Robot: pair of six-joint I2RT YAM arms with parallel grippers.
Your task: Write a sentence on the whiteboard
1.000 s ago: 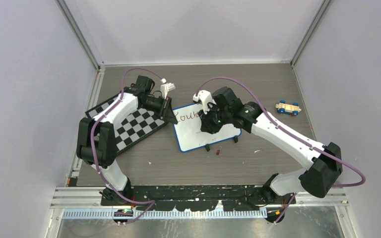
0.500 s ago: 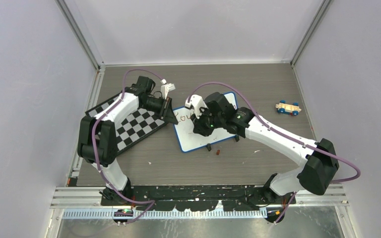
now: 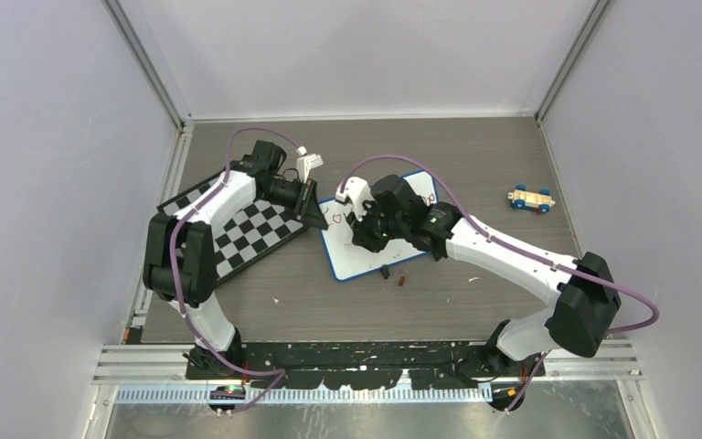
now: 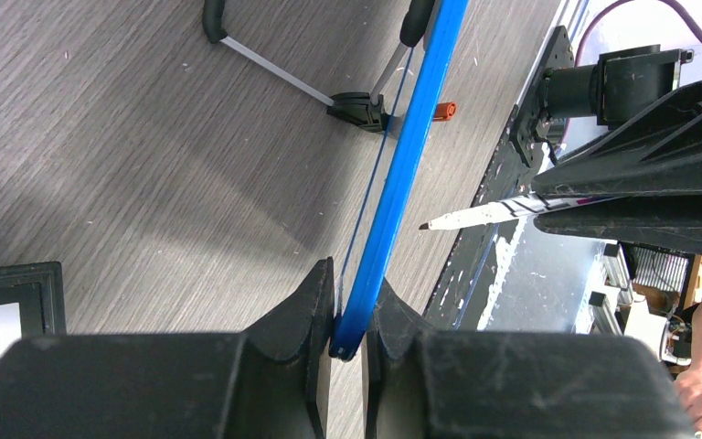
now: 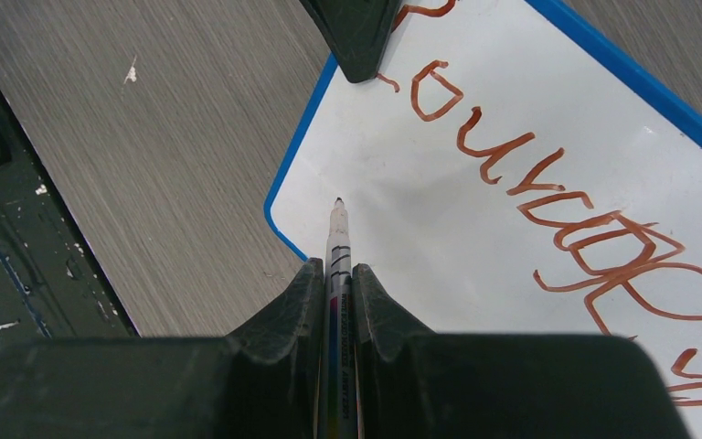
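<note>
Two arms meet at the whiteboard [image 3: 352, 263] near mid-table in the top view. Over the last second the right gripper [image 3: 363, 236] has shifted a little to the left over the board, so the arm now covers most of the writing that showed before. The left gripper [image 3: 316, 212] has not shifted from the board's upper left corner. I take this as a return to the margin to start another line, so the sentence is only partly written. A chessboard [image 3: 247, 233] lies to the left, a toy car [image 3: 532, 198] sits well apart on the right, and a small brown bit [image 3: 403, 281], perhaps a cap, rests just in front of the board. From the left wrist, the left jaws are nearly closed and pinch the board's blue frame [image 4: 407, 155], seen edge-on and propped on a clip foot [image 4: 358, 108]. The marker [image 4: 475, 215] points at the writing face, and its tip seems just off it. From the right wrist, the right jaws are clamped on the marker's barrel, with the tip over bare white near the board's left edge. The sentence [image 5: 548, 192], brownish-red, runs off to the lower right; contact with the board cannot be told here. No box, tray or other container shows in any view.
</note>
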